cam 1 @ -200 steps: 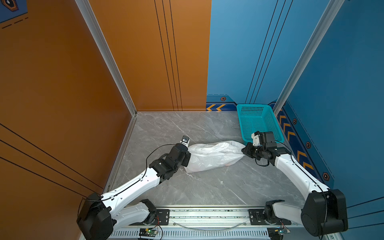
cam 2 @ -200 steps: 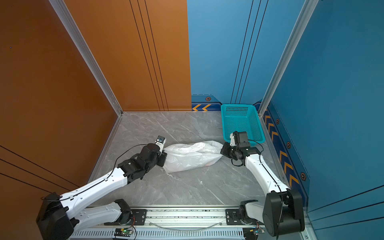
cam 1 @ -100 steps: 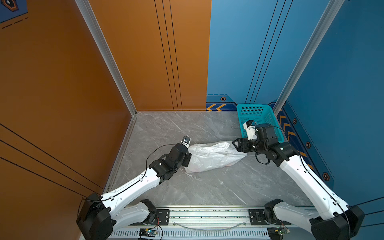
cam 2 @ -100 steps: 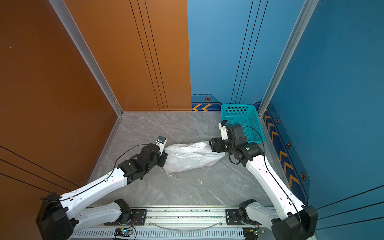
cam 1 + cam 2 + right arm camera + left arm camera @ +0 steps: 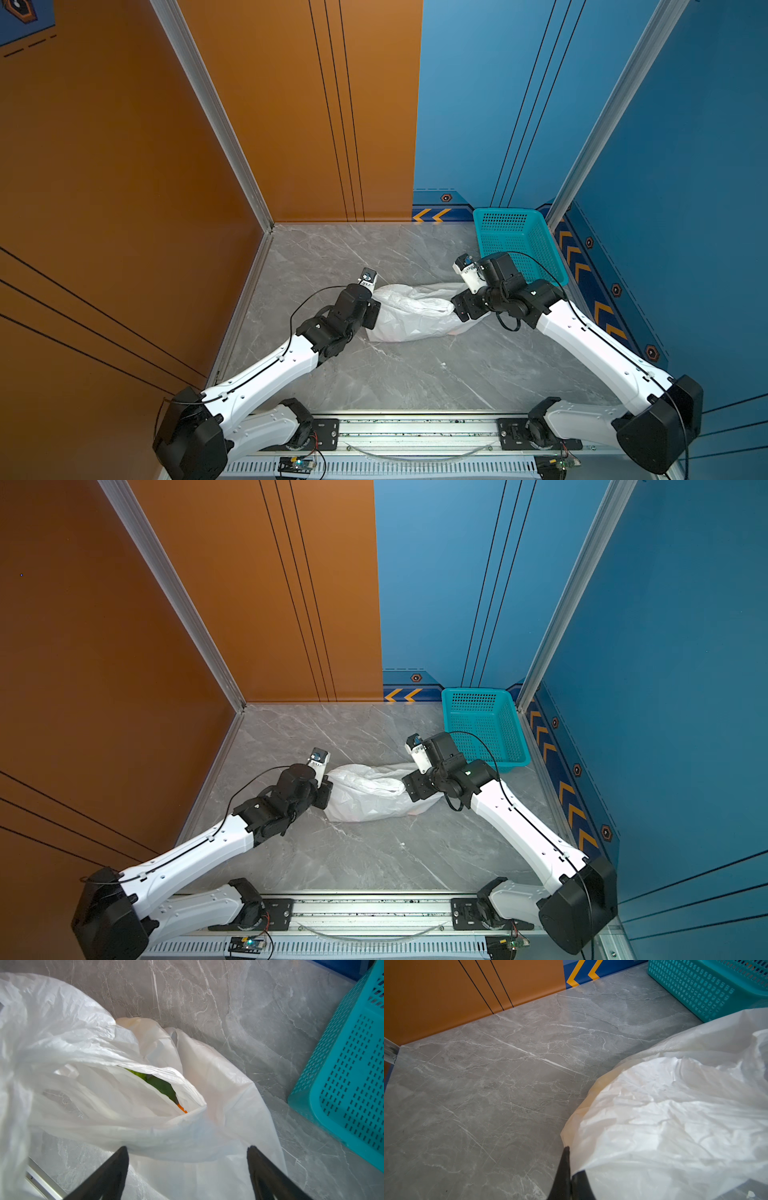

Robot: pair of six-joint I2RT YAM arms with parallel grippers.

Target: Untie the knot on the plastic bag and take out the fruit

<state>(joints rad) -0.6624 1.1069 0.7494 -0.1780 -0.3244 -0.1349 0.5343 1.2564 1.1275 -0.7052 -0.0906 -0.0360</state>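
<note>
1. The plastic bag (image 5: 415,311) is lying on its side on the grey marble tabletop (image 5: 374,374), stretching between the two arms in both top views, with the teal perforated basket (image 5: 519,232) standing just beyond its right end.
2. The knot is not showing as a tied tail in any view. In the right wrist view the bag's mouth is gaping open in loose folds, so the untying is looking done.
3. The fruit is sitting inside the bag: through the opening a green piece (image 5: 160,1086) and a sliver of orange (image 5: 182,1108) are showing. The rest is hiding under the white film, so a count is not possible.
4. No fruit is showing on the table, and none is showing in the basket in the top views. Taking the fruit out is therefore looking like the whole part left to do.
5. The left gripper (image 5: 570,1176) is pressing its fingers together at the bag's left end. The edge of the film is running in between them, so it is looking clamped on the plastic bag (image 5: 675,1115), anchoring that end.
6. The right gripper (image 5: 187,1147) is standing with its fingers wide apart and nothing between them, hovering just over the bag's open mouth (image 5: 145,1076). Whether its fingertips are brushing the film cannot be told.
7. In my judgement, the right gripper is lining up to reach into the opening for a first fruit.
</note>
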